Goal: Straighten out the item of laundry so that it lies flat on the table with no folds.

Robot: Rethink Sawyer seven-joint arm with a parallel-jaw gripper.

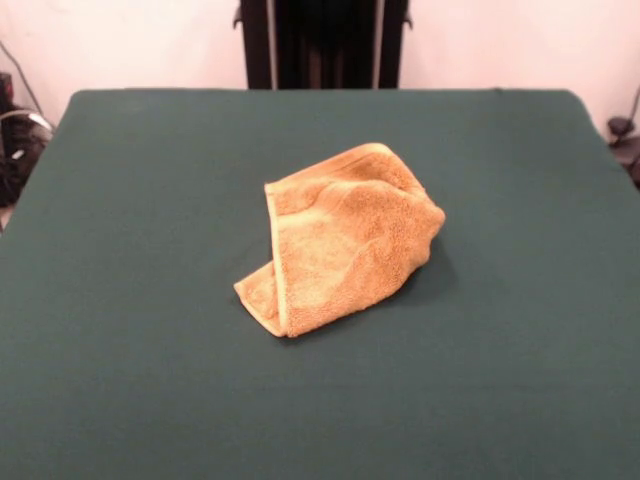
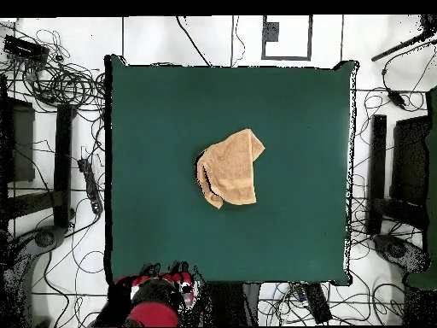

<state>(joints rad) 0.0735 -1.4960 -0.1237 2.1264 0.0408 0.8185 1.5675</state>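
— Well, the towel [image 1: 340,240] is seen bunched and folded over itself near the middle of the green table [image 1: 130,300].
— And the gripper? Only a red and black arm [image 2: 158,299] is seen at the table's edge — its grip cannot be told.

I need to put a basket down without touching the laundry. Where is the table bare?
The towel lies bunched near the middle of the table. Bare green cloth borders it on every side, out to all four table edges. Nowhere is crowded.

Plain orange-tan towel [image 1: 345,240] on plain dark green table [image 1: 130,300]
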